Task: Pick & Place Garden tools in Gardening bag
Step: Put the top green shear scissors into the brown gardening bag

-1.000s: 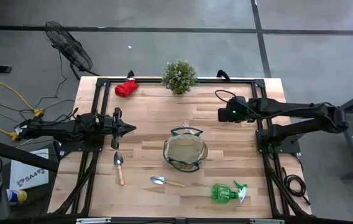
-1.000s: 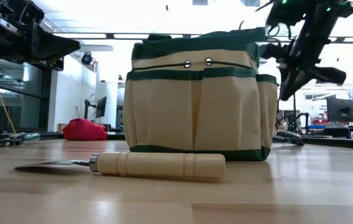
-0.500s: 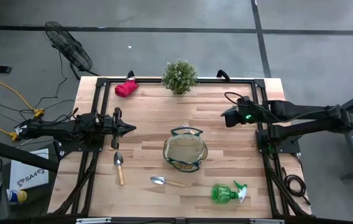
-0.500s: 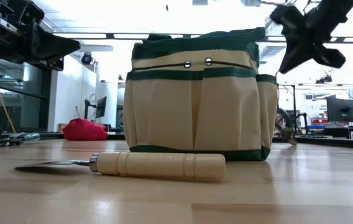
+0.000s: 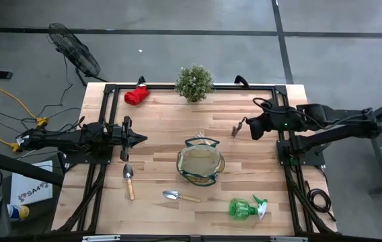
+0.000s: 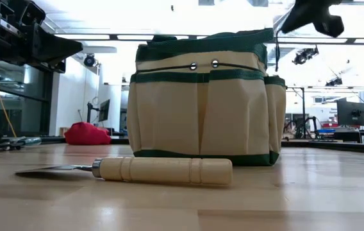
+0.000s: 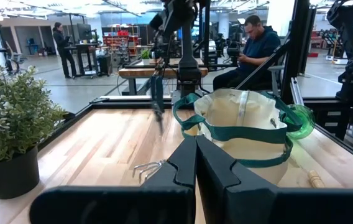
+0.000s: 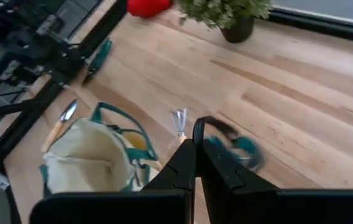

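Now pick step: right gripper (image 5: 243, 126) holds pruning shears (image 5: 235, 128) above table, fingers clamped; next carry over gardening bag (image 5: 200, 163), release (left gripper (image 5: 139, 139) closed, idle).

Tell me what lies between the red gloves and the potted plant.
Only bare wood in the high view: red gloves, potted plant, table.

Two trowels (image 5: 129, 180) (image 5: 180, 196), one bag (image 5: 200, 163)
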### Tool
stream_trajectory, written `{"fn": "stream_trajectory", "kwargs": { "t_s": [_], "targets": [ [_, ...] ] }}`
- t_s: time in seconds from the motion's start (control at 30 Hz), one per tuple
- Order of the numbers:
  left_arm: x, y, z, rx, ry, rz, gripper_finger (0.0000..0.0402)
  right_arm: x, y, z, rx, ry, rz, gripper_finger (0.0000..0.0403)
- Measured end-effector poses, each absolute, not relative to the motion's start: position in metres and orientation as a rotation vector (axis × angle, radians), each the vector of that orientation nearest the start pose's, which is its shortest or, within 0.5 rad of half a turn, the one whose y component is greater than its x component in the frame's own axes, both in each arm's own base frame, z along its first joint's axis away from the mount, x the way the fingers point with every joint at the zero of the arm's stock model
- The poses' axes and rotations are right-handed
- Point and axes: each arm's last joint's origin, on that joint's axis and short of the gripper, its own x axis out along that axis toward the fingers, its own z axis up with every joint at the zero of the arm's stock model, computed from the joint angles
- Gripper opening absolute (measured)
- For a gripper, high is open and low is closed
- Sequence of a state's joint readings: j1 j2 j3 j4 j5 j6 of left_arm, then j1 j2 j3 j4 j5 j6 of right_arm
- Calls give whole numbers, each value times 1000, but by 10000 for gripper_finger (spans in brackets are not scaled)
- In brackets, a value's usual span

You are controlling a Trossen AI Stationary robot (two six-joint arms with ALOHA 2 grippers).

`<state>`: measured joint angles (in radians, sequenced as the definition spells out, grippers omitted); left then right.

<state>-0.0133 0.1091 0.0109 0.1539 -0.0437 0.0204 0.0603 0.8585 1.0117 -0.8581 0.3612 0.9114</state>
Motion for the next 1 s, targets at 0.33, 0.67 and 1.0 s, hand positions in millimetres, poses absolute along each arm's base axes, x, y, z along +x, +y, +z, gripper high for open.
{"fn": "stream_trajectory", "kwargs": {
  "t_s": [0.33, 0.67, 1.0],
  "targets": [
    [104, 0, 173, 19, -56, 31, 0, 147, 15, 365, 667, 437, -488, 3],
    [104, 0, 173, 19, -55, 31, 0, 151, 33, 385, 631, 427, -414, 3],
    [104, 0, 173, 19, -56, 31, 0, 157, 57, 407, 595, 465, -320, 3]
  ]
}}
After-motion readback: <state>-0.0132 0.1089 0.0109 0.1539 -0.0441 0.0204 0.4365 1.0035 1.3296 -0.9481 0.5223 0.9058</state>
